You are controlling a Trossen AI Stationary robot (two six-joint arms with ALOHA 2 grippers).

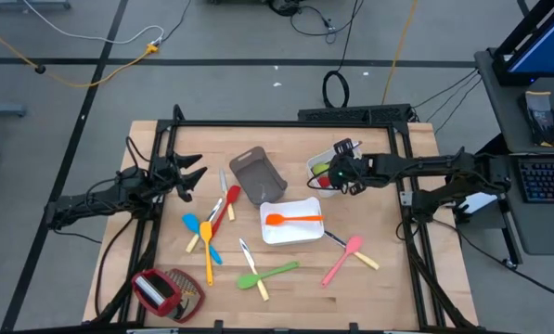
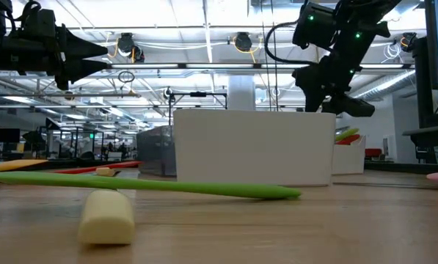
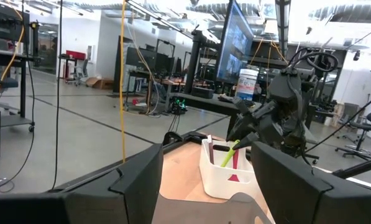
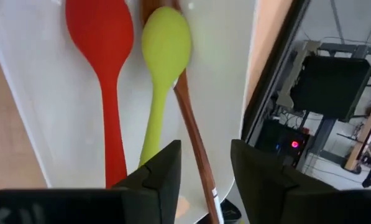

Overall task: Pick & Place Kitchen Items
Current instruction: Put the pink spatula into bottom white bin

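I see my right gripper (image 4: 205,171), jaws parted and empty, over the white tray (image 4: 42,118), green spoon (image 4: 163,68) lying lengthwise in it.

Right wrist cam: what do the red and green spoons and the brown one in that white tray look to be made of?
The red spoon and green spoon look like silicone or soft plastic: uniform saturated colour, smooth matte-satin surface. The brown spoon looks like wood, going by its thin brown handle, though coloured plastic is possible. The white tray looks like smooth, slightly glossy plastic. The right gripper hangs open above them.

White trays (image 1: 290,232) (grey tray (image 1: 256,175) beside)
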